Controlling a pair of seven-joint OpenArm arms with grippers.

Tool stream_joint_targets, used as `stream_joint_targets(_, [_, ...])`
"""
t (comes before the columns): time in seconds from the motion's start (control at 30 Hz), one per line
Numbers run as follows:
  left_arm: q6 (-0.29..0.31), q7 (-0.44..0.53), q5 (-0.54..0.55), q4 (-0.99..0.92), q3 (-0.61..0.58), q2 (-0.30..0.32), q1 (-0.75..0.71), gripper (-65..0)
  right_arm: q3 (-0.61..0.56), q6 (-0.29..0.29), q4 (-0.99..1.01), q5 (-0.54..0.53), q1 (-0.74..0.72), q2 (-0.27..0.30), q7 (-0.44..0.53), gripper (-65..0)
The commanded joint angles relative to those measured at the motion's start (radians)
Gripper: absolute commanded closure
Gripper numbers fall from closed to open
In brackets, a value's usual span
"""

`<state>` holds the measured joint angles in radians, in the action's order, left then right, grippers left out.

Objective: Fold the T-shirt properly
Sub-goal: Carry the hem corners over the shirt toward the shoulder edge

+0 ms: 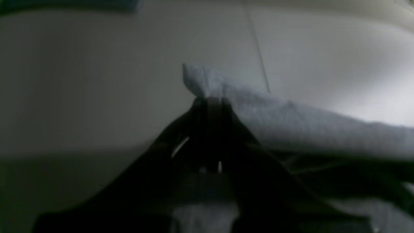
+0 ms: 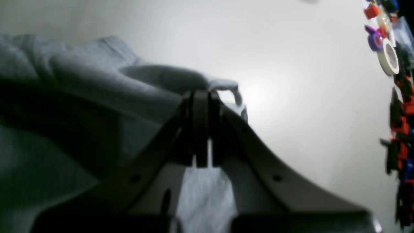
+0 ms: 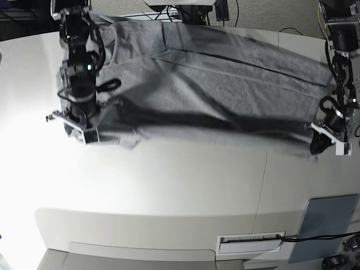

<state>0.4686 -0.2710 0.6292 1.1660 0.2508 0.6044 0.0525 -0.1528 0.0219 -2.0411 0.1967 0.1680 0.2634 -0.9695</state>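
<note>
The light grey T-shirt (image 3: 214, 84) lies stretched across the far half of the white table (image 3: 169, 185), lifted along its near edge between the two arms. At the base view's right, my left gripper (image 3: 318, 147) is shut on one end of the shirt. In the left wrist view its black fingers (image 1: 210, 98) pinch a fold of the grey cloth (image 1: 291, 126) above the table. At the base view's left, my right gripper (image 3: 85, 134) is shut on the other end. In the right wrist view its tips (image 2: 200, 94) clamp bunched cloth (image 2: 97, 81) with a small loop sticking out.
A flat blue-grey panel (image 3: 323, 228) lies at the near right corner, beside a white labelled strip (image 3: 250, 242). A seam (image 3: 264, 185) runs across the tabletop. Colourful small parts and a tape roll (image 2: 389, 56) line the table's edge in the right wrist view.
</note>
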Motion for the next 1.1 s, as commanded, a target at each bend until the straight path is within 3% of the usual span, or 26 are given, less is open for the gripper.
stream_joint_targets(0.0, [0.005,0.024,0.014,0.019,0.010,0.025,0.007,0.0,0.004,-0.005,-0.038,0.022,0.011,0.008,0.016,0.0])
stream_joint_targets(0.3, [0.004,0.024,0.014,0.056,0.018,0.025,-0.088,0.0,0.004,-0.026,-0.174,0.101,0.196,0.008,-0.021,0.0])
stream_joint_targets(0.53, [0.004,0.023,0.014,0.109,0.096,0.024,-0.160,0.0,0.004,-0.050,-0.283,0.127,0.340,-0.007,-0.034,0.0])
stream_joint_targets(1.07, [0.013,-0.003,-0.046,0.122,0.132,0.024,-0.221,0.0,0.004,-0.050,-0.315,0.140,0.530,-0.023,-0.056,0.0])
